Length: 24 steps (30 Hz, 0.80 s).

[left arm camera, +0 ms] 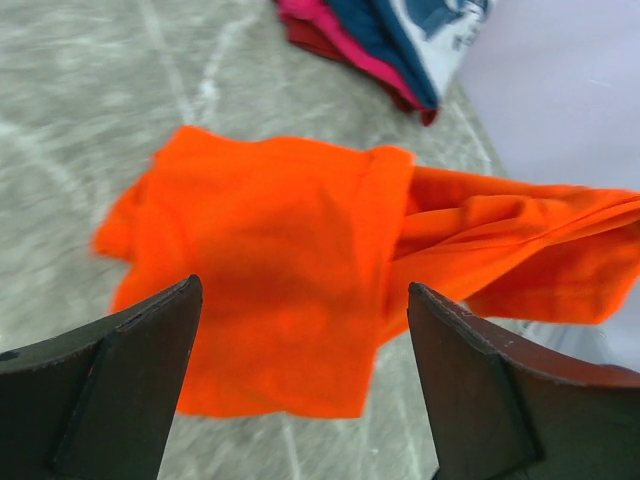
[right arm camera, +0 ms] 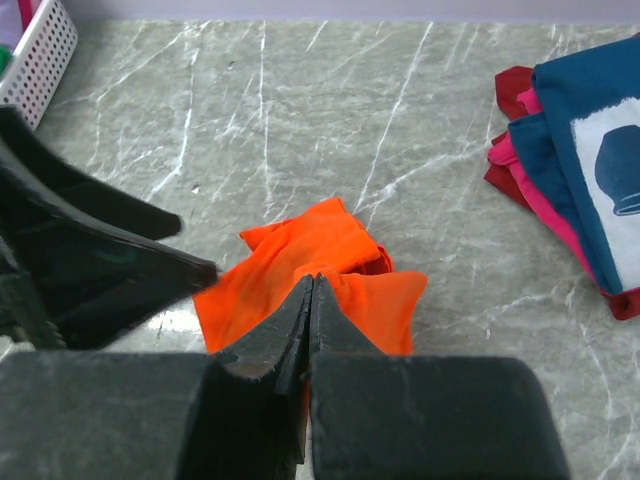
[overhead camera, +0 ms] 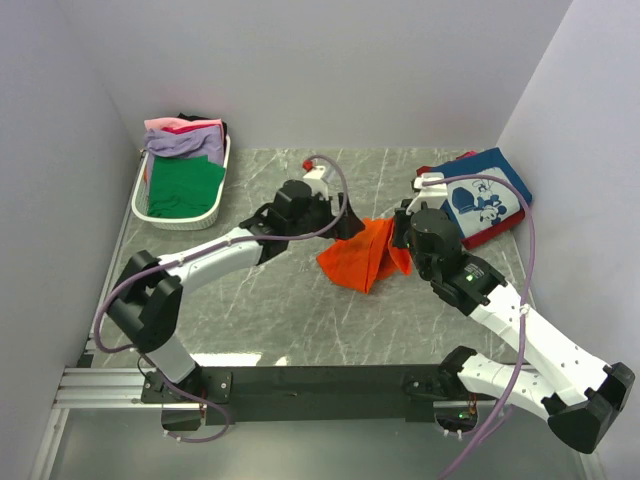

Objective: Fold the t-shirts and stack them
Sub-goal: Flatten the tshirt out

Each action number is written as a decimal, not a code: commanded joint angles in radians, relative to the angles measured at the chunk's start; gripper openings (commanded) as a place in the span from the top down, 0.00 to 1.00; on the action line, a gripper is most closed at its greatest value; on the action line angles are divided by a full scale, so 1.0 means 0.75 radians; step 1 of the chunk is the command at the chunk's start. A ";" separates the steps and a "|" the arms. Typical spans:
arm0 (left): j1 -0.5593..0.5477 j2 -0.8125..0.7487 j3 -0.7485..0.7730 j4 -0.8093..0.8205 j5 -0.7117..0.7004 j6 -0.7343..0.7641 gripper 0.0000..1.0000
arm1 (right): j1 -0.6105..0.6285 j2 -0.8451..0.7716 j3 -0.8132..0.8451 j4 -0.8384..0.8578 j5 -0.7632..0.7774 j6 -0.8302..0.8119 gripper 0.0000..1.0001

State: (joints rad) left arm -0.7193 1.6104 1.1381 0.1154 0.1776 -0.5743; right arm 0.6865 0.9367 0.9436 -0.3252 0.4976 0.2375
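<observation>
Orange t-shirt (overhead camera: 365, 258) lies crumpled in the middle of the desk (overhead camera: 300, 330). It is partly folded, and one edge is pulled up toward the right. Right gripper (right arm camera: 312, 282) is closed, its jaws pinching that raised orange edge. Left gripper (left arm camera: 300, 290) is wide open and holds nothing. It hovers over the flatter part of the orange t-shirt, fingers apart above the cloth, and contact can't be told.

Navy t-shirt (overhead camera: 485, 200) with a white cartoon print sits folded at the far right of the desk. It tops a small stack, with a pink t-shirt (right arm camera: 545, 200) and a red t-shirt (right arm camera: 505, 165) peeking out beneath. The stack is near the orange t-shirt but apart from it.

White slatted basket (overhead camera: 185, 220) stands at the far left. A green t-shirt (overhead camera: 185, 185) lies on top in it, with a lavender t-shirt (overhead camera: 185, 145) behind. More pink and black cloth is piled at its back.
</observation>
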 commanded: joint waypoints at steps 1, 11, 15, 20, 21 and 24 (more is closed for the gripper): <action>-0.041 0.057 0.110 0.094 0.074 -0.040 0.11 | -0.007 -0.040 0.037 0.037 0.028 0.002 1.00; -0.123 0.254 0.256 0.030 0.074 -0.028 0.14 | -0.019 -0.101 -0.014 0.020 0.054 0.007 1.00; -0.129 0.293 0.270 0.024 0.101 -0.042 0.33 | -0.028 -0.116 -0.041 0.035 0.058 0.002 1.00; -0.127 0.293 0.288 -0.041 0.042 -0.024 0.94 | -0.056 -0.108 -0.076 0.059 0.040 0.005 1.00; -0.127 0.289 0.288 -0.058 0.013 -0.022 1.00 | -0.068 -0.106 -0.076 0.063 0.024 0.007 1.00; -0.115 0.274 0.274 -0.050 0.021 -0.020 1.00 | -0.085 -0.089 -0.080 0.088 0.003 0.005 1.00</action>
State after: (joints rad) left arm -0.8120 1.8355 1.3079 0.0792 0.2047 -0.5953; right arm 0.6384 0.8734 0.8799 -0.3260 0.5053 0.2379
